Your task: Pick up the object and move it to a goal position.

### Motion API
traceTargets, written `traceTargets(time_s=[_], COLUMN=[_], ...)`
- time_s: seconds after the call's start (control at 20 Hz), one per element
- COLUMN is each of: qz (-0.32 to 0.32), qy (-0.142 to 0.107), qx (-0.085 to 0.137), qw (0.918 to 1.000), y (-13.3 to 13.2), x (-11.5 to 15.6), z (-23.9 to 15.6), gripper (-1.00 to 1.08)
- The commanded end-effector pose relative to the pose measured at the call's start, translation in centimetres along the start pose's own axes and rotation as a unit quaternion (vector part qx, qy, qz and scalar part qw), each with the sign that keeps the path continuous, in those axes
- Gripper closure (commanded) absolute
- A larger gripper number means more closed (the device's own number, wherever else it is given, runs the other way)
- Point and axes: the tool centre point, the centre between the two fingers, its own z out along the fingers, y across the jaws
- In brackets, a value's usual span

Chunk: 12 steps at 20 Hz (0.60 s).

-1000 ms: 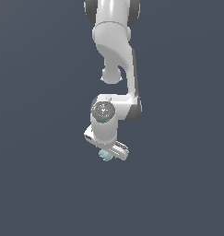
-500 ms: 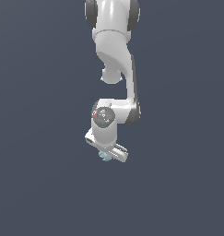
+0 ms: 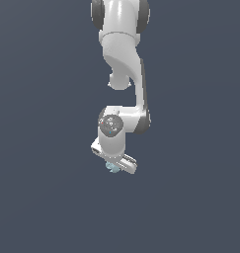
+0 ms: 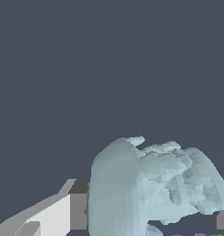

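- Exterior view: the white arm (image 3: pixel 122 74) is reaching down from the top of the frame, and its gripper (image 3: pixel 113 167) is hanging over the plain dark surface (image 3: pixel 42 188). The object (image 3: pixel 111 167), a small pale blue-green lump, is peeking out just under the gripper body, towards the exterior view's left of the slanted finger bar. Against the frame from a second ago, the wrist is sitting a touch lower, though it has not moved in the last half second, and the lump is still lying in the same spot under the hand. I judge that the pick is under way, not the carry.
- Wrist view: the object (image 4: pixel 155 184) is filling much of the picture, its knobbly faceted skin pressed against a grey finger pad (image 4: pixel 79 205); another finger tip is only just showing at the far edge. The gripper is standing wide open around the object, which is still resting on the surface.
- No goal marker is showing in either view, so how far the carry has to go cannot be told.
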Motion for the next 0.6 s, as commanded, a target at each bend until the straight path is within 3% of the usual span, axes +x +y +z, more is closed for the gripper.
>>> traceTargets(time_s=[0.0, 0.55], qz=[0.000, 0.000], qy=[0.000, 0.000], qx=[0.000, 0.000], qw=[1.0000, 1.0000], y=[0.0, 1.6], x=[0.0, -0.9], z=[-0.1, -3.4], gripper=[1.08, 1.08])
